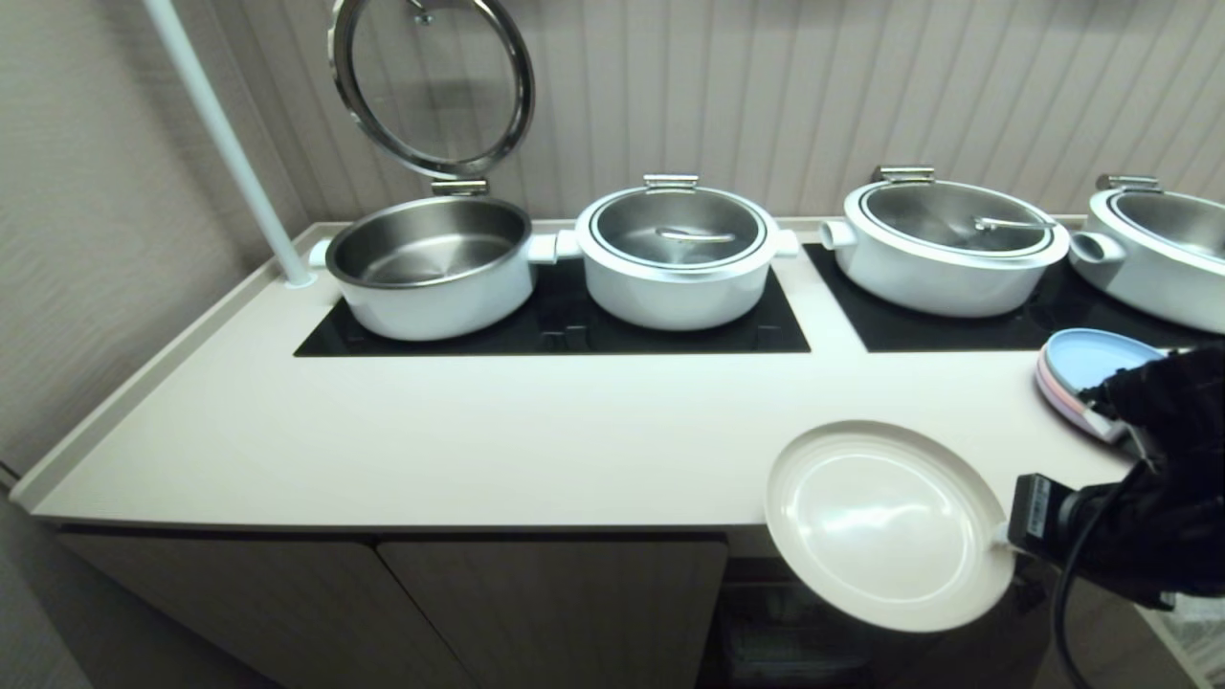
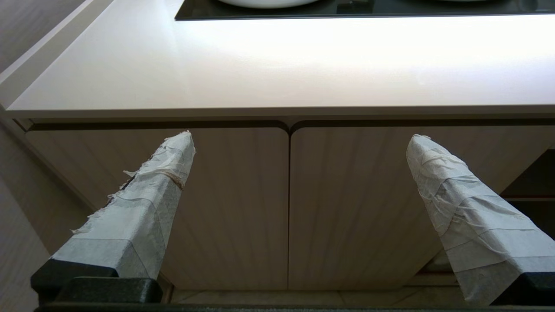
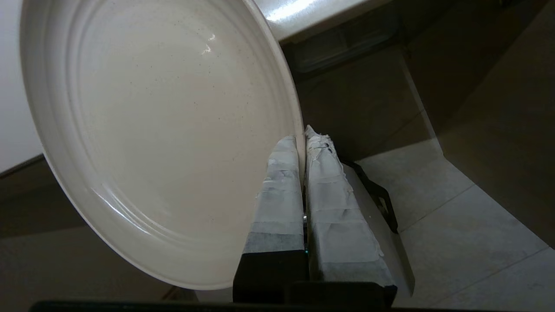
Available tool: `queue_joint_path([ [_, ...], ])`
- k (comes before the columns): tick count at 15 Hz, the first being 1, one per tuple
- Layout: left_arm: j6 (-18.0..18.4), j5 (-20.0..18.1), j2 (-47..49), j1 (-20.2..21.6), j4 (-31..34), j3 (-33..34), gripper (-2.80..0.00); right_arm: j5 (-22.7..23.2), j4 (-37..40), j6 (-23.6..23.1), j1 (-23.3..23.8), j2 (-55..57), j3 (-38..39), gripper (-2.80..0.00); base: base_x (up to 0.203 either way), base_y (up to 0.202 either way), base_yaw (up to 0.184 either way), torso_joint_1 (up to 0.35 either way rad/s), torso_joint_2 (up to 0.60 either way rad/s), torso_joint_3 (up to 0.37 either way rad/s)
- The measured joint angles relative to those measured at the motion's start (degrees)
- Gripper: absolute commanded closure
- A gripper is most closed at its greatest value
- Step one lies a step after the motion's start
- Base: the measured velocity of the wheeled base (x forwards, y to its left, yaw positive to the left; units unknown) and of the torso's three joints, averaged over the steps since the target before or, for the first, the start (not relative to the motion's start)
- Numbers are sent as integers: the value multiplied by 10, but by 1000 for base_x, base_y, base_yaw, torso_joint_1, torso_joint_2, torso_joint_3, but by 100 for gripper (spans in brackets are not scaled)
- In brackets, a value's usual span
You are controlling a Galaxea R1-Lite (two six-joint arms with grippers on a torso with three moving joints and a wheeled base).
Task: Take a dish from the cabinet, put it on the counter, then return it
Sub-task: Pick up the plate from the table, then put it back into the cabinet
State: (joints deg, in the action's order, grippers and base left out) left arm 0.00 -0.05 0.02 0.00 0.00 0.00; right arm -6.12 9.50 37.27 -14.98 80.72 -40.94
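Note:
The dish (image 1: 885, 526), a plain cream-white plate, hangs tilted in the air, half over the front edge of the counter (image 1: 478, 431) at the right. My right gripper (image 1: 1005, 538) is shut on its right rim. In the right wrist view the taped fingers (image 3: 282, 186) pinch the rim of the dish (image 3: 151, 130), with the gripper (image 3: 302, 138) closed tight. The cabinet (image 1: 383, 603) below shows closed doors on the left and a dark open bay under the dish. My left gripper (image 2: 299, 143) hangs open and holds nothing, facing the closed cabinet doors (image 2: 347, 208) under the counter (image 2: 277, 65).
Several white pots (image 1: 675, 254) stand on black cooktop panels (image 1: 785, 325) along the back; the leftmost has its lid (image 1: 431, 86) raised. Stacked pastel plates (image 1: 1081, 368) lie at the right, just behind my right arm. A white pole (image 1: 220, 144) rises at the back left.

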Motion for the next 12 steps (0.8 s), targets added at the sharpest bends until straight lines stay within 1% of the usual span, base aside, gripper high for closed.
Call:
queue_joint_path([
  [2, 0, 0, 0, 0, 0, 0, -280, 1, -15, 10, -9, -27, 38, 0, 0, 0, 0, 0, 0, 0],
  [4, 0, 0, 0, 0, 0, 0, -280, 2, -17, 40, -21, -49, 61, 0, 0, 0, 0, 0, 0, 0],
  [5, 0, 0, 0, 0, 0, 0, -280, 2, -17, 46, -25, -58, 71, 0, 0, 0, 0, 0, 0, 0],
  [9, 0, 0, 0, 0, 0, 0, -280, 2, -16, 47, -34, -95, 114, 0, 0, 0, 0, 0, 0, 0],
  [12, 0, 0, 0, 0, 0, 0, -280, 1, -14, 48, -44, -135, 163, 0, 0, 0, 0, 0, 0, 0],
])
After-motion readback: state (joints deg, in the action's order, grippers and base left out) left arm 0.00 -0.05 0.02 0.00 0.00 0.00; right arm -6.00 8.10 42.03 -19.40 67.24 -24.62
